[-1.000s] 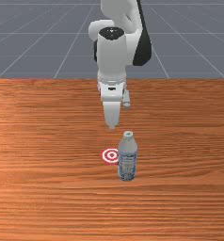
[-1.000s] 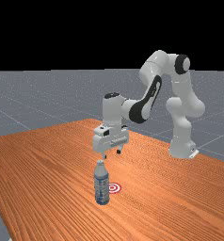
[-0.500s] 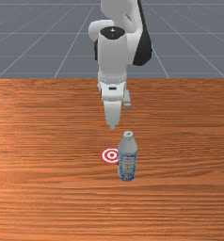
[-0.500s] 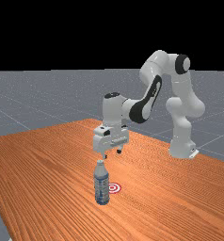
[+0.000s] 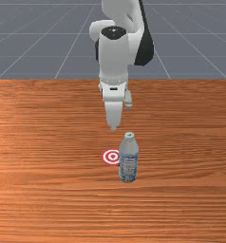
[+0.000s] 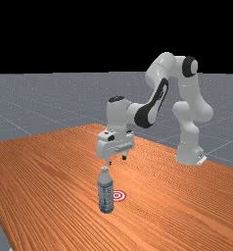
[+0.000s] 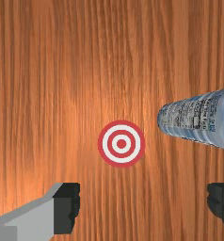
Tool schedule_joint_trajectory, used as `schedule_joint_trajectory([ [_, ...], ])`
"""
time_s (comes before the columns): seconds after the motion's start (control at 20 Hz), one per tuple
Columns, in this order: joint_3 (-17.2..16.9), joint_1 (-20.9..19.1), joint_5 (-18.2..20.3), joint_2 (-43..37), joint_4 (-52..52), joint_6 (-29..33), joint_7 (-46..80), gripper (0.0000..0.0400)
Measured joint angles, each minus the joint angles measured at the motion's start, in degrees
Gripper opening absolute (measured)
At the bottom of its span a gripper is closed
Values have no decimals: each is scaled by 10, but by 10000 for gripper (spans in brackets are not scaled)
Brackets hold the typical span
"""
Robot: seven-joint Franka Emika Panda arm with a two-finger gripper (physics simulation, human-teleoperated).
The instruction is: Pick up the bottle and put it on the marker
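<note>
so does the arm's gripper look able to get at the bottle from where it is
Likely yes: the gripper is open and raised, the bottle stands upright, and nothing appears between them, though they aren't lined up.

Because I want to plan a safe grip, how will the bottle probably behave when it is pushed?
The bottle stands upright, tall and narrow, so a push near its top may well tip it. Its round body would probably roll once down. The surface looks smooth, so it might slip a little.

The bottle (image 5: 128,163) hides a bit of the marker (image 5: 112,156) behind it. Its words are too tiny to read. The wrist view cuts off its cap.
</note>
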Motion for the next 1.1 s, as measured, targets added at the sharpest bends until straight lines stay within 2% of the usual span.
schedule_joint_trajectory([
  [0.35,-1,0,-2,2,3,-5,1,400],
  [0.5,-10,9,-24,6,9,-4,20,400],
  [0.55,-3,1,-5,0,-12,48,4,400],
  [0.65,-3,1,-6,-19,-37,89,4,400],
  [0.75,-3,1,-6,-30,-28,61,4,400],
  [0.85,-1,0,-5,-21,10,-10,-5,400],
  [0.95,-1,0,-1,-22,10,-12,-1,400],
  [1.05,-15,16,-45,-5,38,-25,34,400],
  [1.1,-18,19,-50,7,57,-32,38,400],
])
